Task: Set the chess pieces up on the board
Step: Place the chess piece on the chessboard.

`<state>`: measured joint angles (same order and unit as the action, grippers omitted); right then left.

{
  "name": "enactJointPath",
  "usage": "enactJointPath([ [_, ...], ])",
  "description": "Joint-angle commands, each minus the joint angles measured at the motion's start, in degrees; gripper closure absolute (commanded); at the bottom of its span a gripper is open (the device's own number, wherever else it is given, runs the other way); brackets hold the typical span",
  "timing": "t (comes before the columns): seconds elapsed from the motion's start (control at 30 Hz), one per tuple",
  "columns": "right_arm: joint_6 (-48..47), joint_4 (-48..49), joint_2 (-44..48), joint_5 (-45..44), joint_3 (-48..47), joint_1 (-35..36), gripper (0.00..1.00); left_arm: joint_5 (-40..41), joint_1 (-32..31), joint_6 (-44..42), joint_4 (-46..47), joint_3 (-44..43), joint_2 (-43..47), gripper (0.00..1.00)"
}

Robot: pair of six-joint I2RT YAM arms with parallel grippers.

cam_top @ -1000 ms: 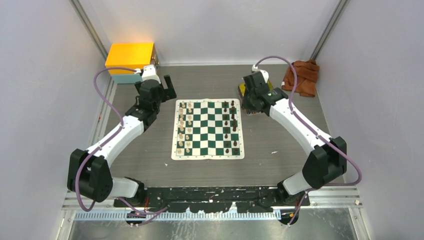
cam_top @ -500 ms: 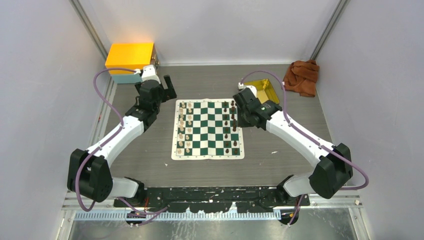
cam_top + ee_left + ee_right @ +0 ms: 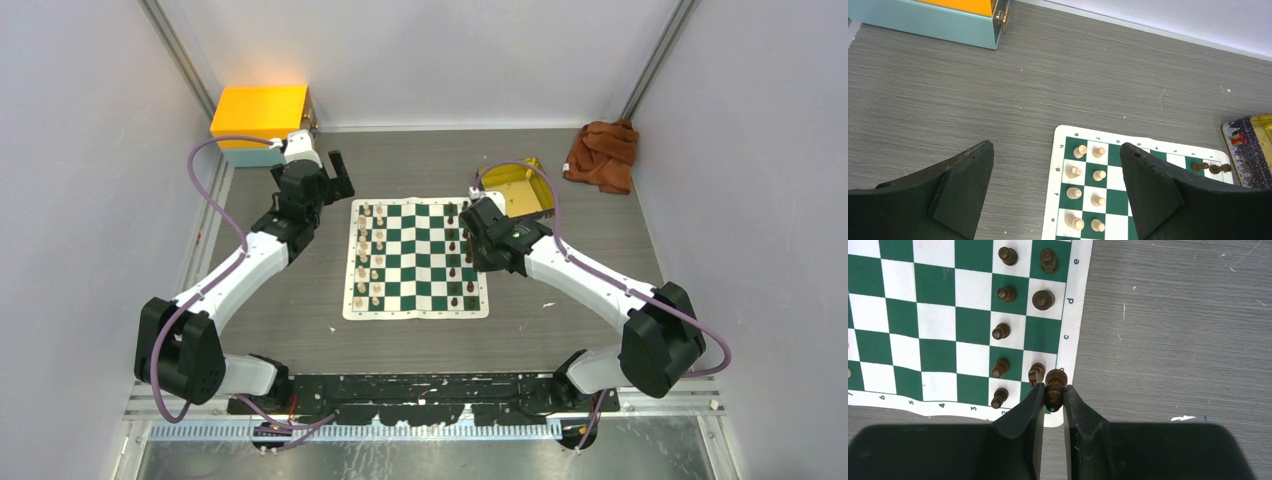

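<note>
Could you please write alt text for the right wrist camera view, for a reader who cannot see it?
The jaws of the right gripper pinch one dark chess piece at the edge of the green and white board. Other dark pieces stand in the two columns along that edge, and the grey table lies beside it.

Wide-spread black jaws of the left gripper (image 3: 1056, 147) over grey wood-grain table (image 3: 973, 95). Between them: corner of the green-and-white checked mat (image 3: 1054, 200) with cream border, cream-tan pieces (image 3: 1074, 171) upright in two files. Two dark brown pieces (image 3: 1214, 168) at the right, near a shiny gold tray (image 3: 1250, 150). Teal box with orange lid (image 3: 923, 22) top-left.
</note>
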<state>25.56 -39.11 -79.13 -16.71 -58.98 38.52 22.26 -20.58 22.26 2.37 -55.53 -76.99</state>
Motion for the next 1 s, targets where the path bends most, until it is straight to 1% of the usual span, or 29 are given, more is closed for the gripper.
enactJointPath([
  [0.0, -0.6, 6.8, -0.6, -1.1, 1.4, 0.4, 0.99, 0.1, -0.3, 0.5, 3.5, -0.4, 0.9, 0.04],
  [0.5, -1.2, 14.5, -6.5, -0.7, 4.1, 0.6, 0.99, 0.4, -0.3, -0.4, 3.7, -0.1, 0.6, 0.04],
  [0.97, -1.2, 17.6, -10.4, -0.1, 4.8, 0.6, 0.99, 0.5, -0.4, -1.0, 3.7, -0.2, 0.3, 0.04],
])
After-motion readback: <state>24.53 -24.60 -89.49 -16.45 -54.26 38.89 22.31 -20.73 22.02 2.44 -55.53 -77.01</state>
